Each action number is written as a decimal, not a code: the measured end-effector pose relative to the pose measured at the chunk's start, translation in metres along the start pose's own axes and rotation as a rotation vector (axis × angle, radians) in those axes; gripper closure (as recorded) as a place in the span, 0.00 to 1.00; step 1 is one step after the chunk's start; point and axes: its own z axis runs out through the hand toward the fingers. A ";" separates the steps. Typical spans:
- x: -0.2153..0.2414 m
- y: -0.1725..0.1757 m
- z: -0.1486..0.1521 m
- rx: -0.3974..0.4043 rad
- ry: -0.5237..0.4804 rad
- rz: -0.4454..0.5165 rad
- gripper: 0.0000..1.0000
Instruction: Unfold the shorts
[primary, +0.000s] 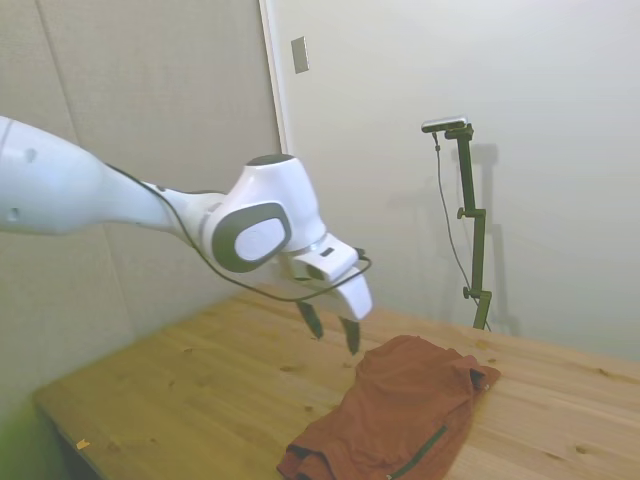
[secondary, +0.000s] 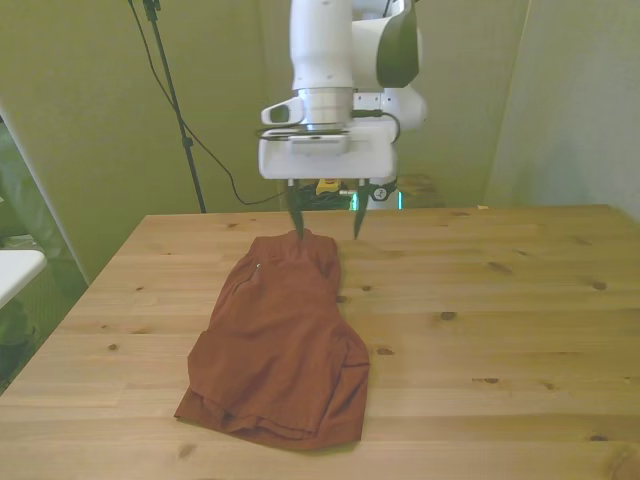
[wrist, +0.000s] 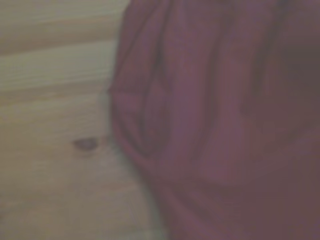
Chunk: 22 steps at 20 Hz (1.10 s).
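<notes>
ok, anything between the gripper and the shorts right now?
Nothing visible. The gripper hangs open well above the far end of the shorts, with only air between them. The table around the shorts is bare wood.

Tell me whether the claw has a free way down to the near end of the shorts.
Probably yes. The open claw hangs well above the shorts at their end nearest the robot, and nothing lies between them on the table.
</notes>
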 end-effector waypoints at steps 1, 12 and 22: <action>0.016 0.003 0.002 0.007 0.005 0.011 0.00; 0.103 0.021 0.030 0.049 0.024 0.156 0.00; 0.169 0.037 0.094 0.123 0.018 0.271 0.00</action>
